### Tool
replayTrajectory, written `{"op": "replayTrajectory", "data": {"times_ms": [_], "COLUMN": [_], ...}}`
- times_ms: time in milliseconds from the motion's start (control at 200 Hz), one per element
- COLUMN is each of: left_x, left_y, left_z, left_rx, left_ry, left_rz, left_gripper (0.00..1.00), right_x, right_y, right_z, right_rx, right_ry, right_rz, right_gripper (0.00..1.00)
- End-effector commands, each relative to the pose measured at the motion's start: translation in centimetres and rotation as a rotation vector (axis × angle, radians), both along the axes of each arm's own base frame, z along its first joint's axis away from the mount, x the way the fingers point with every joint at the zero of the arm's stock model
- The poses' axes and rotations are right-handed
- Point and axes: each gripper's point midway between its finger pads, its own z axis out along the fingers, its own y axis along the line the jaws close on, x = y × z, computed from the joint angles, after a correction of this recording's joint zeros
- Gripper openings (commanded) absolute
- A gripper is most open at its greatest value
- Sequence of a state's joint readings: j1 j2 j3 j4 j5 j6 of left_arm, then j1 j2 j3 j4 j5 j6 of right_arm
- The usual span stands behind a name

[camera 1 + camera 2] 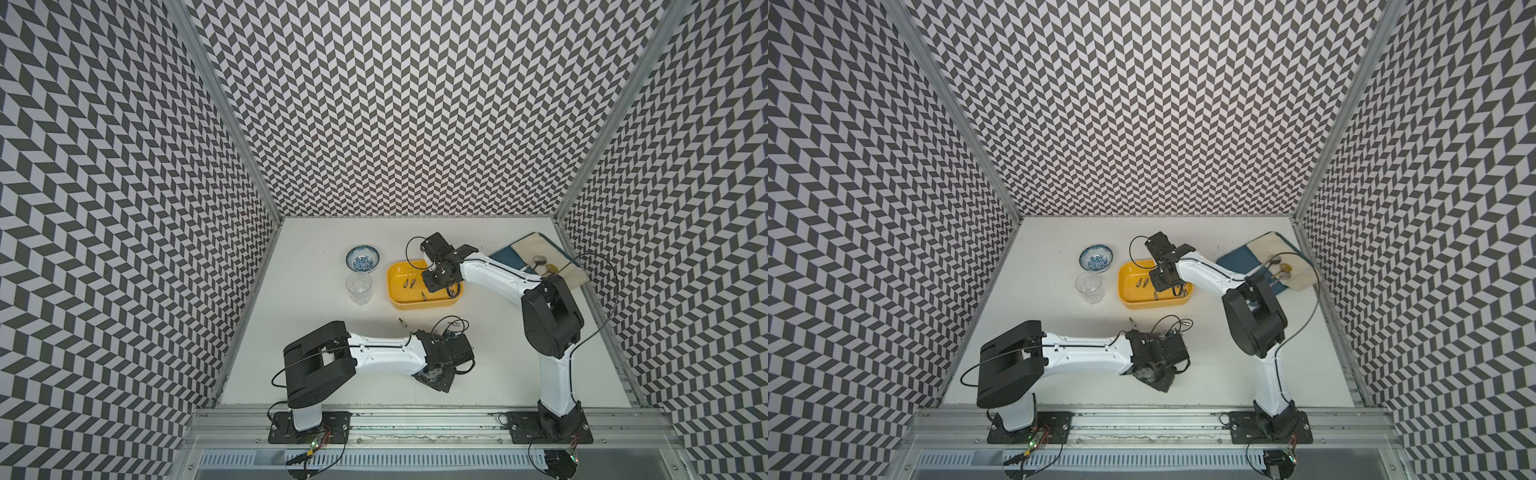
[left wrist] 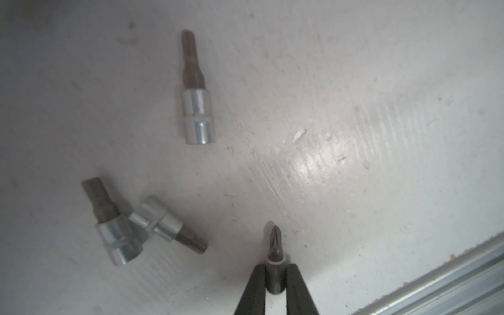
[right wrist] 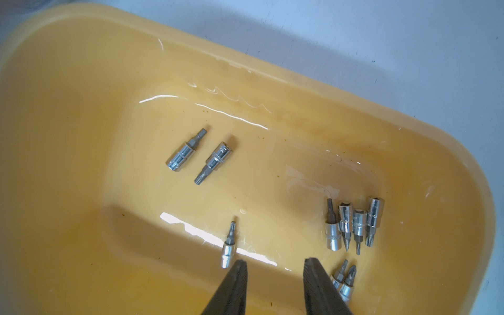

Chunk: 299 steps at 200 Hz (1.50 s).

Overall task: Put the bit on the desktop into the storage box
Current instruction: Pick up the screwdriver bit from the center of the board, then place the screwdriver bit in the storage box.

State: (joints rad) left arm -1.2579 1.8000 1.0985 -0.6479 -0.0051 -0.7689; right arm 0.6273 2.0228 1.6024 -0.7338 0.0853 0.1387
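left pincer [image 2: 276, 268] clamped on a phillips bit [image 2: 274, 242], down at the tabletop [image 2: 354, 109]; three loose bits [image 2: 197, 109] beside it. right pincer [image 3: 275, 266] jaws apart, empty, over the storage box [image 3: 81, 81]. step looks like grasp made. next: lift clear, carry to box, release.

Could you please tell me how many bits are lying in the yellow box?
9, in the shallow yellow plastic storage box: two small silver metal bits side by side mid-floor, one alone, four bunched, a pair beside the open right gripper. It may hide more.
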Motion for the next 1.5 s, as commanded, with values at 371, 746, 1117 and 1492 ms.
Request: {"op": "replayTrajectory", "data": {"times_ms": [371,746,1117,1492], "left_x": [0.1,6.0,18.8,27.7], "left_y": [0.3,2.5,7.4,5.3], "left_z": [0.4,10.2,13.8,8.9], "left_rx": [0.009,-0.137,-0.108,-0.111], "left_ry": [0.005,-0.099,-0.212,-0.168], "left_rz": [-0.006,0.053,0.112,0.084], "left_gripper": [0.00,0.00,0.00,0.00], "right_x": [-2.7,-6.8,-11.5,-15.2], "right_y": [-1.5,-5.8,-8.7,-7.0], "right_z": [8.2,8.7,6.4,4.2], "right_rx": [0.099,0.140,0.155,0.210], "right_ry": [-0.142,-0.137,-0.095,-0.031], "right_rz": [-0.086,-0.207,-0.291,-0.180], "right_gripper": [0.44,0.52,0.55,0.54]}}
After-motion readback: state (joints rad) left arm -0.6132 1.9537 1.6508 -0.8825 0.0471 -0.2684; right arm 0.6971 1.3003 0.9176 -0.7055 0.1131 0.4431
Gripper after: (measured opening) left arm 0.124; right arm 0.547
